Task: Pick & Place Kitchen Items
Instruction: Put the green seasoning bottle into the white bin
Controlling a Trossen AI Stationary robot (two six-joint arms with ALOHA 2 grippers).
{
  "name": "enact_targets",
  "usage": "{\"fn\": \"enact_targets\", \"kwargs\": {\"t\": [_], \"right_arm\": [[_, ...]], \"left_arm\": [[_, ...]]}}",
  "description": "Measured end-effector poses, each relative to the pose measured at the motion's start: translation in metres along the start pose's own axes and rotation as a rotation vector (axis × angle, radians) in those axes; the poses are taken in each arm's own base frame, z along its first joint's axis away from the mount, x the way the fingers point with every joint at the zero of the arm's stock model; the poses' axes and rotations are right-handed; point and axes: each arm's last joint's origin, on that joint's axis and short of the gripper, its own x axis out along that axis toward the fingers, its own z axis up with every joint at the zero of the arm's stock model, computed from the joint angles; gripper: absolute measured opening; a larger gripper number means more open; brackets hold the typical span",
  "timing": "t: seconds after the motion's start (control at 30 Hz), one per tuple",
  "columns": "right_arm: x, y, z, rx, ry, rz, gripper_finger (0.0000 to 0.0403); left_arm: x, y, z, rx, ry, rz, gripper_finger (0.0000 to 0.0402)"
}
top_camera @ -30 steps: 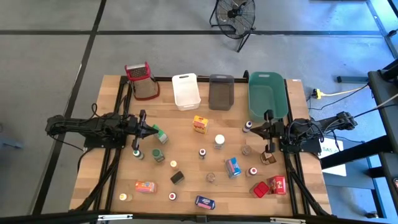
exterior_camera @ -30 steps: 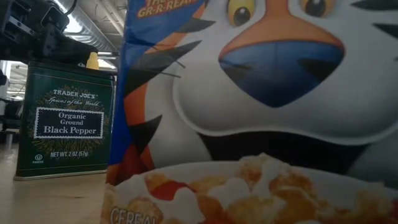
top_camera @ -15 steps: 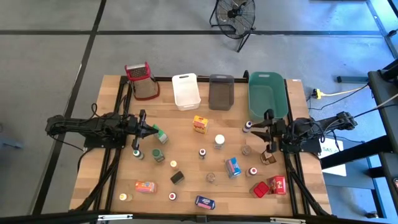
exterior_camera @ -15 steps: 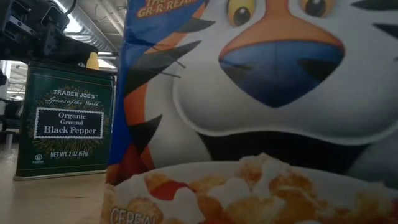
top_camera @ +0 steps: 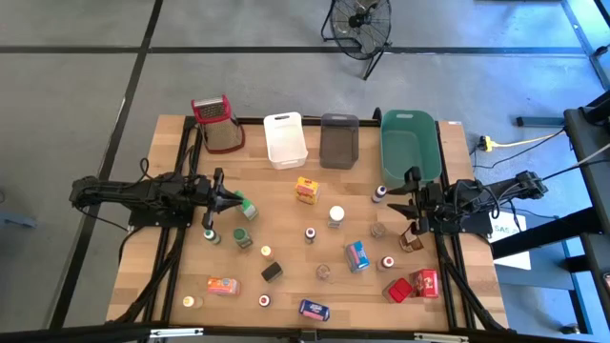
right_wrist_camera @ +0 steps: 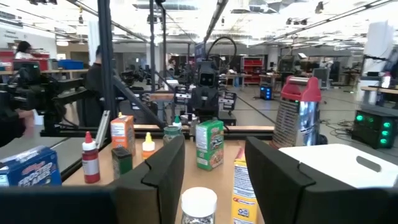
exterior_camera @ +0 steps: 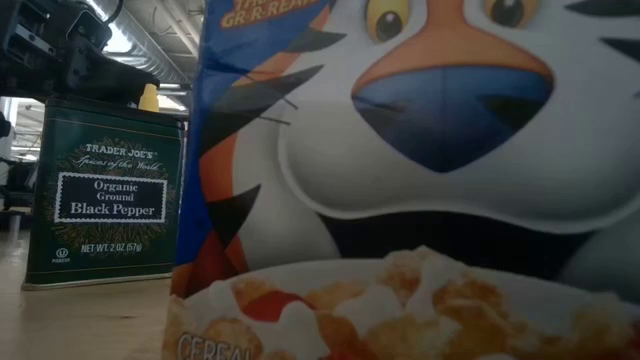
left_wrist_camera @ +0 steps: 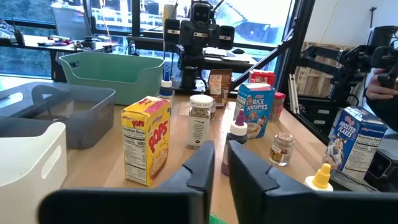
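Observation:
Several kitchen items stand scattered on the wooden table [top_camera: 286, 238]: a yellow Pops box [top_camera: 306, 190], a white-capped jar [top_camera: 335, 216], a blue Rice Krispies box [top_camera: 357, 254], and red boxes [top_camera: 425, 282]. A Frosted Flakes box [exterior_camera: 420, 150] and a black pepper tin [exterior_camera: 105, 190] fill the low view. My left gripper [top_camera: 227, 198] hovers level at the table's left, next to a small green box [top_camera: 246, 205]. Its fingers [left_wrist_camera: 221, 163] are a narrow gap apart and hold nothing. My right gripper [top_camera: 396, 200] hovers at the right beside a purple-capped bottle [top_camera: 379, 193], open [right_wrist_camera: 214, 168] and holding nothing.
At the far edge stand a red-topped metal grater [top_camera: 217, 124], a white tub [top_camera: 285, 139], a grey tub [top_camera: 339, 140] and a green tub [top_camera: 410, 145]. Small bottles and boxes crowd the table's middle and near side. A person's hand [left_wrist_camera: 379, 84] shows beyond the table in the left wrist view.
My right gripper has opened its fingers where it hovers at the table's right. It has also risen a little, while my left arm has stayed in place, and no item on the table has moved.

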Motion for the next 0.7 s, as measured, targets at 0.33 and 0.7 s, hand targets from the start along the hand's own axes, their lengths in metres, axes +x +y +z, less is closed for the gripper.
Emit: {"fn": "enact_targets", "kwargs": {"t": [0.33,0.7], "right_arm": [[-0.0003,-0.0036,0.0042,-0.013,-0.038,-0.122,0.0172],[-0.0002,-0.0020,0.0054,0.012,-0.052,-0.065,0.0172]], "left_arm": [[0.0000,0.0001,0.0033,-0.073,-0.037,0.011,0.0168],[-0.0002,0.0001,0.0060,-0.086,-0.066,0.017,0.0235]]}}
